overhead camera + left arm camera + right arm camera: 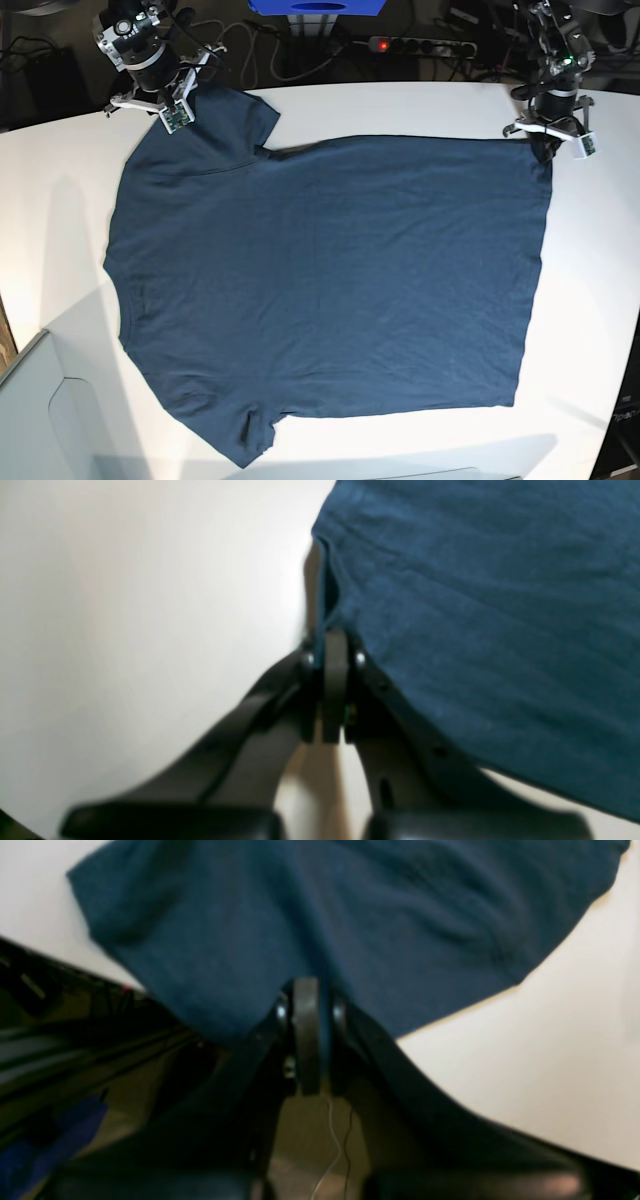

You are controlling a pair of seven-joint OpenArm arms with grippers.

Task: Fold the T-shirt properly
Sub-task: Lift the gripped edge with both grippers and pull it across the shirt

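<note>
While both arms sat at the far edge of the table, the shirt lay spread flat & open on the white top, w/ no fold made yet as far as the base view showed: body, both sleeves and hem all in one layer, neck toward the left of that view, hem toward the right. Left gripper had its fingers pinched tight on a corner of the cloth, at the far hem corner near the base view's upper right. Right gripper was just starting to open again on the cloth edge, at the far sleeve in the base view's upper left. So, by my read, the grasp step was not quite done and everything else was left: lifting that far edge, carrying it over toward the near side for a 1st fold, then the later folds. Wrist views were blurry, so how much cloth each pinch held I couldn't tell.
</note>
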